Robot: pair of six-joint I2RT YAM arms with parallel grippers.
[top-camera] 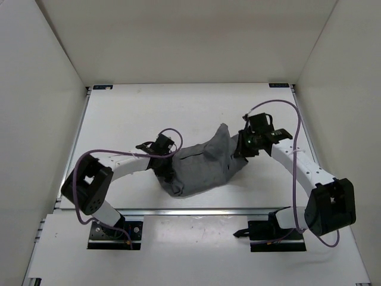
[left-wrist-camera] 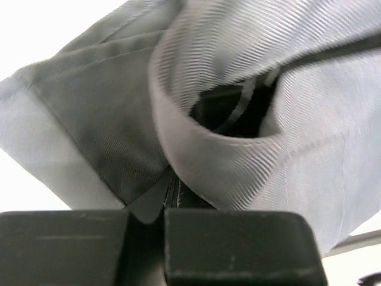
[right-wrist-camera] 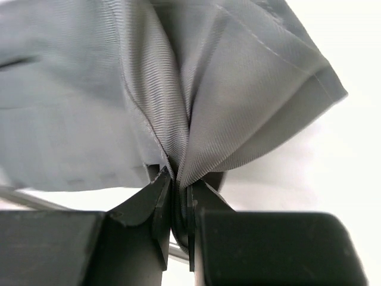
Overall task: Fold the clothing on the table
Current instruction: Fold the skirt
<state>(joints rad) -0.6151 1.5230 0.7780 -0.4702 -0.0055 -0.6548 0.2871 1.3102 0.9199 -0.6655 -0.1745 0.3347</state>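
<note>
Right gripper [right-wrist-camera: 178, 199] raised, tight on clothing [right-wrist-camera: 89, 89]

Bright, even, diffuse light fills the overhead view; the white table [top-camera: 137, 113] carries only faint soft shadows beside the arms [top-camera: 128, 165] and under the grey clothing [top-camera: 202, 170]. In both wrist views the background burns out to plain white (the fabric's weave is crisp mid-frame, softer toward the edges), while the black fingers [left-wrist-camera: 238, 247] along the near edge sit dark and slightly blurred
</note>
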